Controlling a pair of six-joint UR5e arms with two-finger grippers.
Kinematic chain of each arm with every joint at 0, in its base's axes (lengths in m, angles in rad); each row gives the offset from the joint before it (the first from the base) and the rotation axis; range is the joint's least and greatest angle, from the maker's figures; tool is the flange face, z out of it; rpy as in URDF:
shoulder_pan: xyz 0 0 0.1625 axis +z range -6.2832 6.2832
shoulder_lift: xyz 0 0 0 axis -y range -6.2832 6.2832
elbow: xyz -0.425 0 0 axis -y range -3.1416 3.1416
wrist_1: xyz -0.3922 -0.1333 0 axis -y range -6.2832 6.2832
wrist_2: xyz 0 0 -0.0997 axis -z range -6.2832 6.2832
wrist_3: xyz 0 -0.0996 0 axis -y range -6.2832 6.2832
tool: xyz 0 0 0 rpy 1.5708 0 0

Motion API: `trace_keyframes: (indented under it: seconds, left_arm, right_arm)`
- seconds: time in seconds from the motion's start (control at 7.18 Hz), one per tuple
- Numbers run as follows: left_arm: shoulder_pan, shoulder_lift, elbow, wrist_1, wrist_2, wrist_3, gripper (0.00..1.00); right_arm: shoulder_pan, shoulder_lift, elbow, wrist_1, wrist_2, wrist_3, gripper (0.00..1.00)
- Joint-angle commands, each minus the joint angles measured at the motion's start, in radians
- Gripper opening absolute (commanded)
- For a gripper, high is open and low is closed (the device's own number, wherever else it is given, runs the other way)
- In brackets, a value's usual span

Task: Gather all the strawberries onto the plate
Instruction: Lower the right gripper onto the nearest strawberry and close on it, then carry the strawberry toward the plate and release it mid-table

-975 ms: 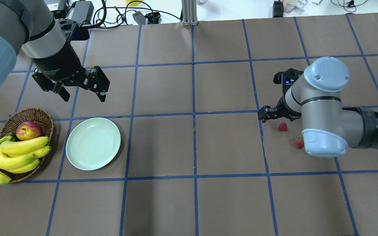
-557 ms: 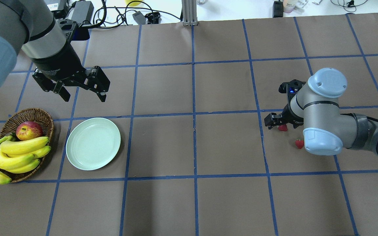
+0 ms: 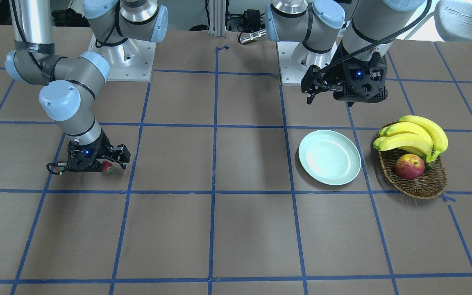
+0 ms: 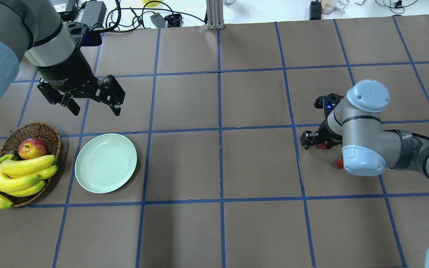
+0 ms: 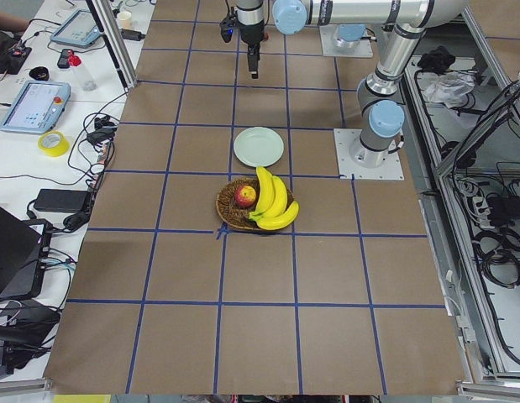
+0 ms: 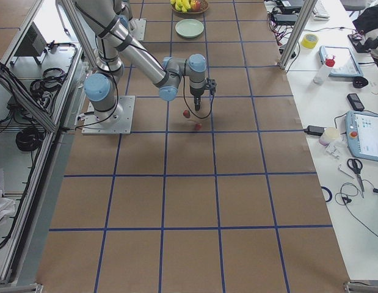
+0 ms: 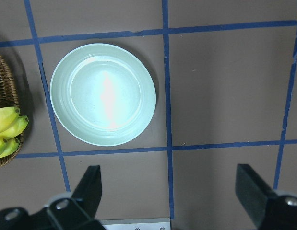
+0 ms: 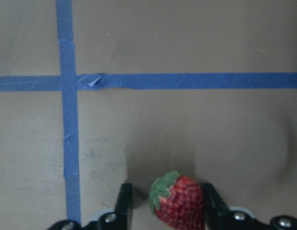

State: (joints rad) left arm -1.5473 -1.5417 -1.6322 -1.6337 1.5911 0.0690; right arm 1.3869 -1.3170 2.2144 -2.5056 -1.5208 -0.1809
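straddling a small red strawberry with a green cap (image 8: pixel 181 207), the right gripper (image 8: pixel 166 203) sits low over the brown paper tabletop with blue tape grid (image 4: pixel 184 167). its fingers are spread: one close against the berry, the other with a visible gap. a second small red strawberry (image 4: pixel 338 163) lies near, partly hidden by the right arm. the round pale mint-green plate (image 4: pixel 105 163) lies well apart, just beside the brown woven wicker basket (image 4: pixel 32 128). the left gripper (image 4: pixel 96 109) hovers beyond the plate, fingers spread wide.
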Motion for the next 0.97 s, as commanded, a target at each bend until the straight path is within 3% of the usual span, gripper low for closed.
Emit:
trace_keyframes:
  seconds: [0.0, 0.14, 0.42, 0.56, 0.84]
  left_arm:
    - [0.000, 0.000, 0.000, 0.000, 0.000, 0.002, 1.00]
    - [0.000, 0.000, -0.002, 0.000, 0.000, 0.002, 1.00]
    - [0.000, 0.000, 0.000, 0.000, 0.000, 0.000, 1.00]
    - [0.000, 0.000, 0.000, 0.000, 0.000, 0.000, 1.00]
    - [-0.002, 0.000, 0.000, 0.000, 0.000, 0.000, 1.00]
  right_arm:
    - [0.001, -0.008, -0.005, 0.005, 0.004, 0.018, 0.18]
    - [0.030, -0.014, -0.027, 0.013, 0.010, 0.143, 0.19]
    - [0.244, -0.004, -0.091, 0.022, 0.021, 0.439, 0.20]
    - [0.317, -0.004, -0.132, 0.093, 0.024, 0.586, 0.20]
    - [0.446, 0.034, -0.192, 0.099, 0.046, 0.784, 0.20]
